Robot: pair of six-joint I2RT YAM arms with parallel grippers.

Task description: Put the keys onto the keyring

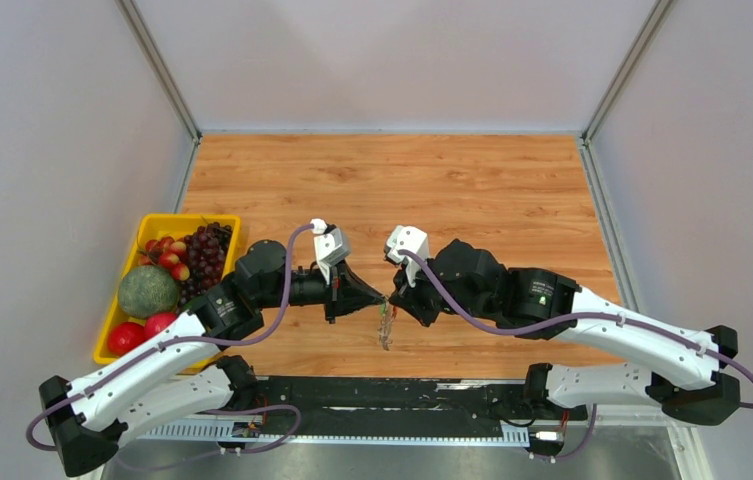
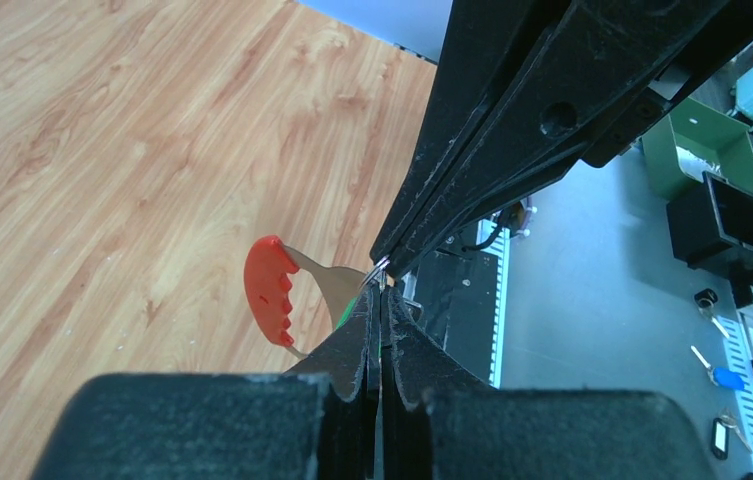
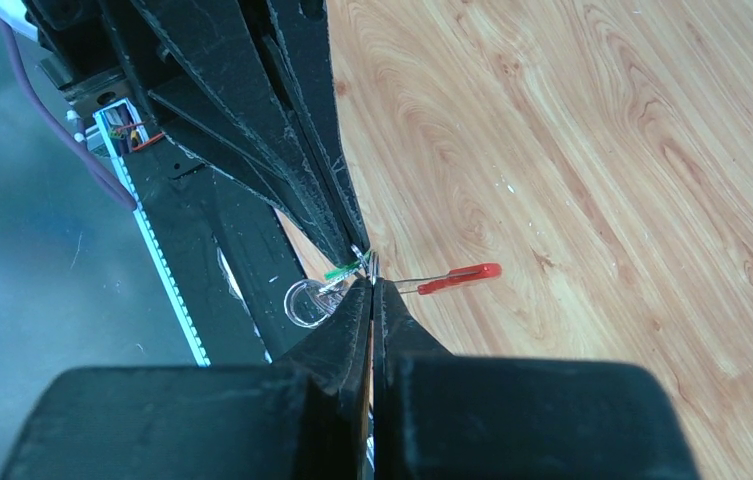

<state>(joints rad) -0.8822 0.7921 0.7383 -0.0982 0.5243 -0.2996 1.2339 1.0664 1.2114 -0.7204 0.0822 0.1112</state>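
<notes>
- Light wood-grain surface (image 1: 472,190), evenly lit.
- Pale grey walls (image 1: 42,150) on 3 sides, metal posts (image 1: 157,65) at the 2 far corners.
- Grey floor (image 2: 592,300) beyond the near edge, holding a green bin (image 2: 722,140).

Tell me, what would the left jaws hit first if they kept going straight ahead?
The right gripper, almost at once: it seems to meet the left gripper tip to tip, both jaws shut.

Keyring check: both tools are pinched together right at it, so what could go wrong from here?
1. The green-headed key is tiny beside the left tool and right tool; a small slip could drop it close to the table near edge.
2. The shut tips crowd the keyring, hiding where they meet, so a failed threading may go unnoticed.
3. The tips might knock together.
</notes>
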